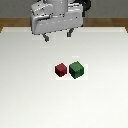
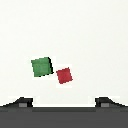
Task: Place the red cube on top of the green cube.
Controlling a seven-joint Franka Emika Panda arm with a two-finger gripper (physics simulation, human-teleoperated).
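Note:
The red cube [image 1: 61, 69] rests on the white table, just to the exterior view's left of the slightly larger green cube [image 1: 76, 69]; the two stand close together, corners nearly touching. The wrist view looks straight down on both, red cube [image 2: 64, 75] beside green cube [image 2: 41, 66]. My gripper [image 1: 58, 35] hangs high above the table, behind the cubes and well apart from them. It is open, with nothing between its two dark fingertips [image 2: 21, 102].
The white table [image 1: 30, 90] fills most of the exterior view. A strip of brown floor [image 1: 12, 22] shows beyond its far edge.

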